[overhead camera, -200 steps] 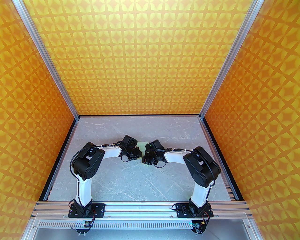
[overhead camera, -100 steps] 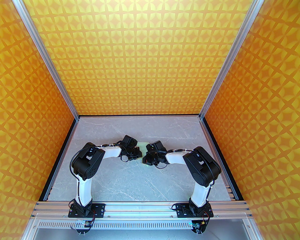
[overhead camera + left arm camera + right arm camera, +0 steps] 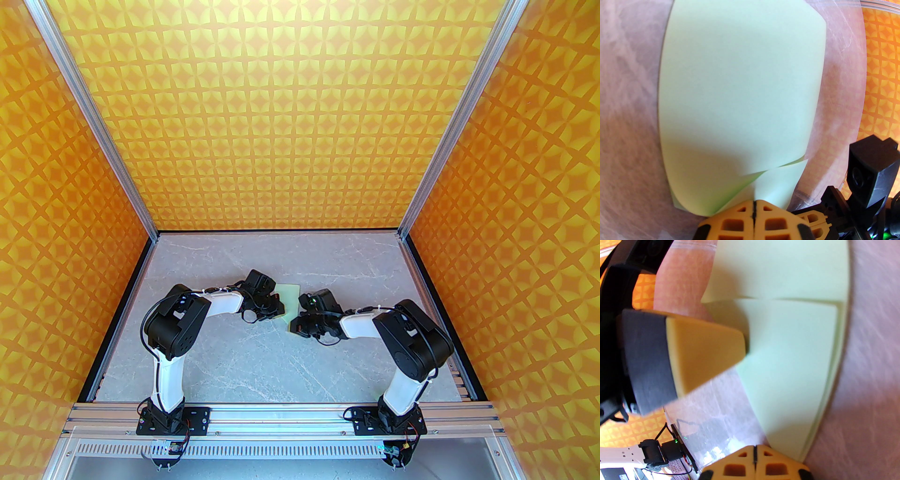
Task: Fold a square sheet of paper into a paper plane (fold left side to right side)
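Now: doubled-over paper mid-table, both jaws shut

From the top camera I see the paper [image 3: 289, 296] as a small pale mint patch on the grey, white-veined table [image 3: 234, 356]. It lies about mid-table, between the two wrists. The left jaws sit at its left edge and the right jaws at its near end.

On the left wrist camera the paper [image 3: 740, 82] looks matte and smooth, and it is doubled over. The top layer bows up in a soft curve rather than lying flat, with a brighter green strip inside the bend at the near left. A pointed corner of the under layer pokes out at the near right. The left jaws are shut: the orange, lattice-ribbed fingertips [image 3: 733, 225] press together with only a dark seam between them. They meet the paper's near edge, but I can't tell whether any paper is nipped in that seam.

On the right wrist camera the paper [image 3: 792, 352] shows two overlapping flaps, with thin stacked edges along its curved right side. A left finger [image 3: 703, 352], a blunt tan wedge with a black base, has its tip at the paper's left side. The right jaws are shut too, fingertips [image 3: 775, 468] closed on nothing that I can see. The paper's near corner lies just beside them.
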Robot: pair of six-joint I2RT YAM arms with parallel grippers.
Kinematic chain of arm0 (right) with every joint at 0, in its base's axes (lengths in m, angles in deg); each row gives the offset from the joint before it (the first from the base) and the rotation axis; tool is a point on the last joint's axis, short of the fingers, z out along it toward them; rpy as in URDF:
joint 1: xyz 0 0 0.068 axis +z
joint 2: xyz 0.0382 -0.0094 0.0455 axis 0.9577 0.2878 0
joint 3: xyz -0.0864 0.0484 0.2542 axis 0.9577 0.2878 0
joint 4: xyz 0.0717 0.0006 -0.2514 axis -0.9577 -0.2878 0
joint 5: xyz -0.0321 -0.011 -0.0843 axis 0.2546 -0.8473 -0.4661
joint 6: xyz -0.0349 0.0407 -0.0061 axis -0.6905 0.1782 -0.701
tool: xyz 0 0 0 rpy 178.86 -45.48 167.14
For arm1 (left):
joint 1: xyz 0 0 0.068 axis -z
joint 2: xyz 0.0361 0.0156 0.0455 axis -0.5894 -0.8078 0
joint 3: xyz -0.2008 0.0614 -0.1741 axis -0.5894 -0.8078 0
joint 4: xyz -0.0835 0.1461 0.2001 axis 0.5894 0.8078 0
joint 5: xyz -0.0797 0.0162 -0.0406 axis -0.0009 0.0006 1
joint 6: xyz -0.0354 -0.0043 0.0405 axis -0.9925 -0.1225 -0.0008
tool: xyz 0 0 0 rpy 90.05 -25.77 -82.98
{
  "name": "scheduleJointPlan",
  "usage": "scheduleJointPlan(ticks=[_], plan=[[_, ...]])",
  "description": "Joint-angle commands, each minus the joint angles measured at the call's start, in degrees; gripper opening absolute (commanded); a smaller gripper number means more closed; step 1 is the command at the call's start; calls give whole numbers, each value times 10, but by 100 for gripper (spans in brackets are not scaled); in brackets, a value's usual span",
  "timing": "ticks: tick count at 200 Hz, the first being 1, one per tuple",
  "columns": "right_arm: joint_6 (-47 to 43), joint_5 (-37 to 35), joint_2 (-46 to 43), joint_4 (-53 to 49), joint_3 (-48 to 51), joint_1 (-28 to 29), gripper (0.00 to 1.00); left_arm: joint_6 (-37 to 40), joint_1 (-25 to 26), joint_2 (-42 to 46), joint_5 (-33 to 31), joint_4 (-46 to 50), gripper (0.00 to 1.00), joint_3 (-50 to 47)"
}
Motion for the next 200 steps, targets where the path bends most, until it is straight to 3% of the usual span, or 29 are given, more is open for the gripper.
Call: scheduleJointPlan(ticks=[1,34,77,159,200], plan=[[33,10,5,-1,52,-15,0,15,-4,-33,-39,54,3,-10],[37,22,-21,5,67,-19,0,15,-4,-29,-39,55,3,-9],[22,20,-76,-55,9,-19,0,13,-4,-27,-39,55,4,-5],[37,2,51,-44,-79,-19,0,12,-3,-23,-38,54,4,-6],[0,-47,68,-115,-69,-18,0,15,-4,-19,-38,59,4,-3]])
